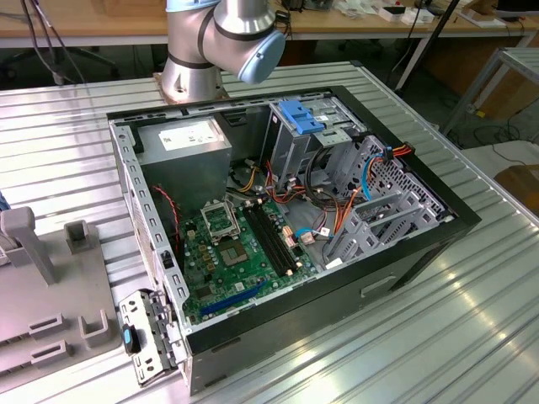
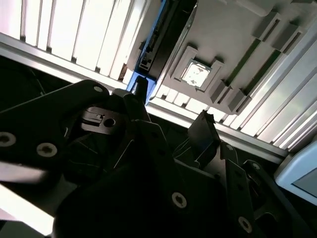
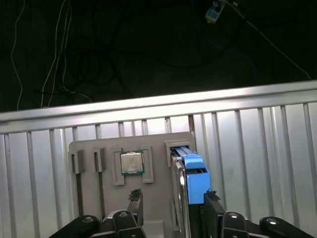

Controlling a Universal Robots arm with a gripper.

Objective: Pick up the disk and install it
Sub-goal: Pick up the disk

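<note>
The disk (image 3: pixel 194 179) stands on edge in a slot of a grey fixture plate (image 3: pixel 158 144), its light-blue carrier rail facing the first wrist view. My gripper (image 3: pixel 173 204) is open and hovers just short of the disk. One fingertip (image 3: pixel 136 201) is off to the side over the plate. The other fingertip (image 3: pixel 211 201) sits close beside the blue rail. In the second wrist view the disk (image 2: pixel 151 42) appears as a dark slab with a blue edge beyond my gripper (image 2: pixel 171 111). Nothing is held between the fingers.
A processor chip (image 3: pixel 131 162) sits in a holder on the plate beside the disk, with narrow slots (image 3: pixel 77 161) further along. In the exterior view an open computer case (image 1: pixel 295 210) lies on the slatted metal table (image 1: pixel 472 337), with a blue bracket (image 1: pixel 299 114) on its drive cage and a power-supply box (image 1: pixel 185 139).
</note>
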